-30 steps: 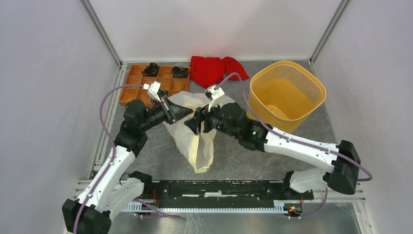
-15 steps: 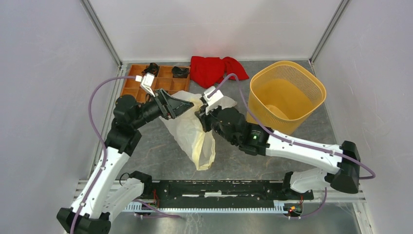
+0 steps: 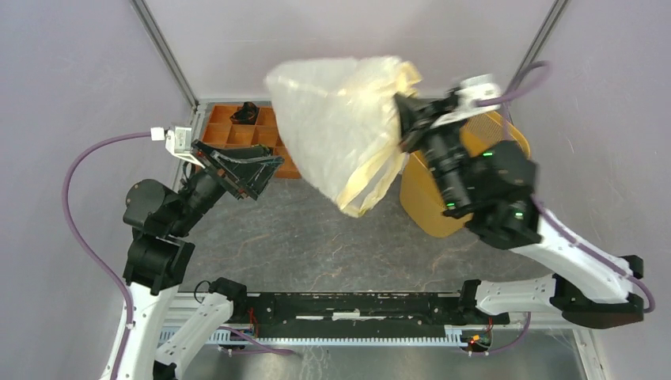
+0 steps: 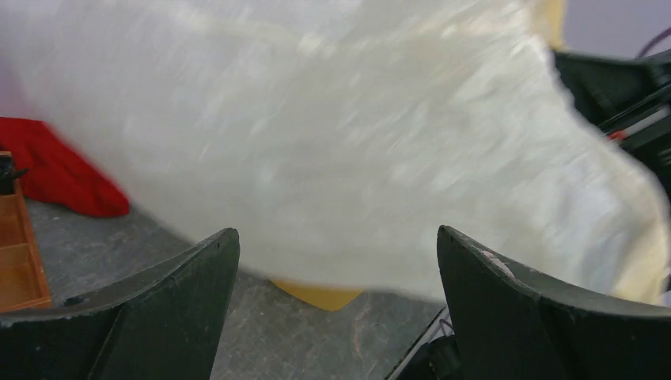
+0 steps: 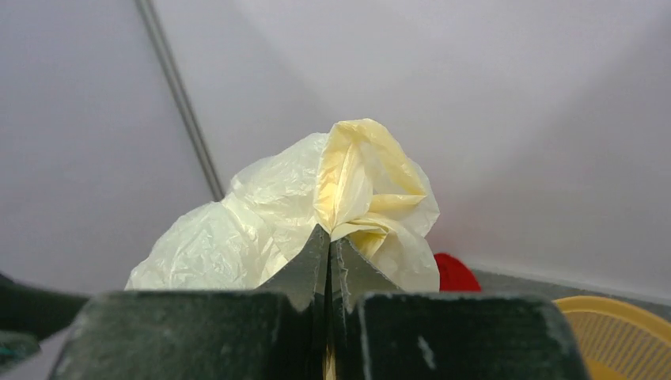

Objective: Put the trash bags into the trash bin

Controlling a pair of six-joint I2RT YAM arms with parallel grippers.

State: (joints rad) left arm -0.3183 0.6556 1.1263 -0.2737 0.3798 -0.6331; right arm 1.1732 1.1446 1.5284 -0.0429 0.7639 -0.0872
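Cream bag point(image 3: 332, 119) pinched in right claw point(image 5: 329, 252).

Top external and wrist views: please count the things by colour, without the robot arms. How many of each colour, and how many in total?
Cream-white: 1, trash bag
Yellow-orange: 1, trash bin
Red: 1, cloth
Brown: 1, compartment tray
Black: 2, small items in the tray
Total: 6 in view; the bag may hide more.
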